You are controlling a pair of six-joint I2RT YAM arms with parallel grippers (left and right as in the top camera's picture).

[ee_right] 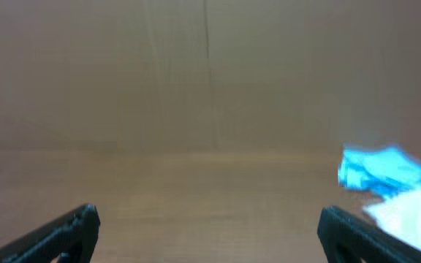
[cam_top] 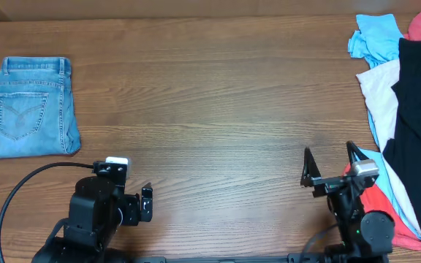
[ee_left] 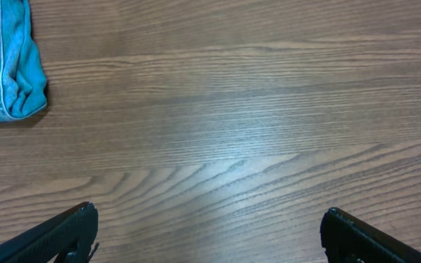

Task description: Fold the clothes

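The jeans (cam_top: 31, 108) are lying folded in a compact rectangle at the far left of the table (cam_top: 210, 109), pocket up (that fold looks finished). The left gripper (ee_left: 207, 228) and right gripper (cam_top: 330, 164) are hovering empty, jaws spread wide. A pile of other garments (cam_top: 408, 109) is lying unfolded at the right.

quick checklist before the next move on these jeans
1. Jeans folded into a compact stack at the table's far left: ok
2. Left fingers open, holding nothing: ok
3. Right fingers open, holding nothing: ok
4. Both arms apart from the jeans: ok
5. Pile of other garments on the right, apart from the jeans: ok
6. Layers underneath the fold lined up evenly: cannot tell
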